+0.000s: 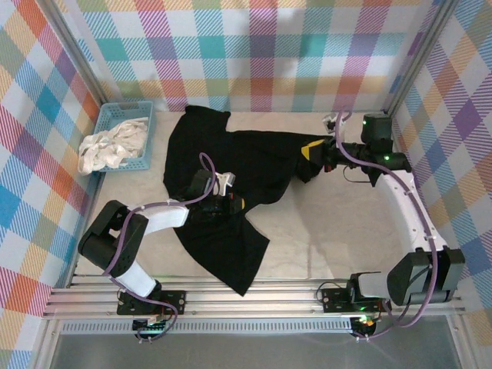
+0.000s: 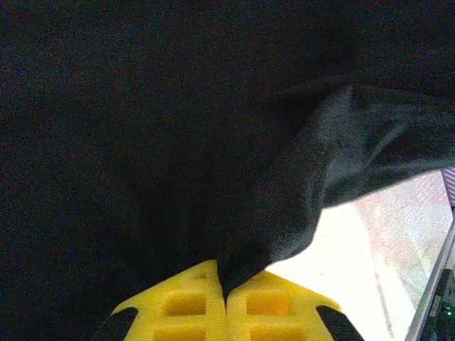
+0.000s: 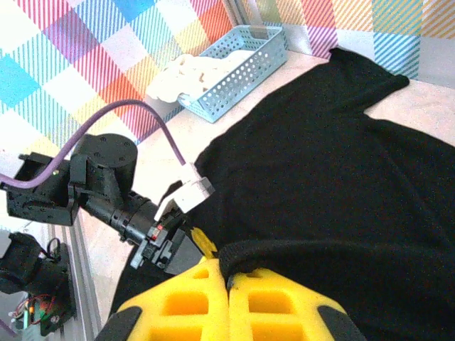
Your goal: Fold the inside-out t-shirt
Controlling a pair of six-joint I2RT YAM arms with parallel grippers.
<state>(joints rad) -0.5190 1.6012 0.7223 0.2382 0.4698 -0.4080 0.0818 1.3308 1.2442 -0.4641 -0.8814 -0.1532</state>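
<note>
the left gripper (image 2: pixel 226 275) is clenched: in its wrist view the two yellow fingers (image 2: pixel 186 304) meet, and a thin fold of the black t-shirt (image 2: pixel 142 142) is pinched in the seam between them. from that pinch the cloth goes up and to the right as a grey-looking ridge, and the bright table (image 2: pixel 355 249) shows under its lifted edge. in the overhead view the left gripper (image 1: pixel 233 204) lies low on the t-shirt (image 1: pixel 231 157), near the middle of the garment; there the fingertips are half sunk in black cloth, so the grip itself is hard to make out from above.

the right gripper (image 3: pixel 227 275) is also clenched. its yellow fingers (image 3: pixel 274 305) are pressed together on a rolled edge of the t-shirt (image 3: pixel 341 177), which comes out of them and slopes down to the table (image 3: pixel 426 99). from above, the right gripper (image 1: pixel 314 151) holds the right end of the garment, and the cloth looks drawn toward it in a narrow point.

the t-shirt lies across the middle of the table (image 1: pixel 346 231), one part reaching to the far wall and one long part hanging toward the near edge between the two arm bases.

at the far left corner stands a blue basket (image 1: pixel 146 115) with a white cloth (image 1: pixel 111 146) spilling over its left rim. in the right wrist view the basket (image 3: pixel 263 53) and the white cloth (image 3: pixel 199 71) are just beside the t-shirt, maybe touching it. plaid walls (image 1: pixel 254 46) close the table on three sides.
</note>
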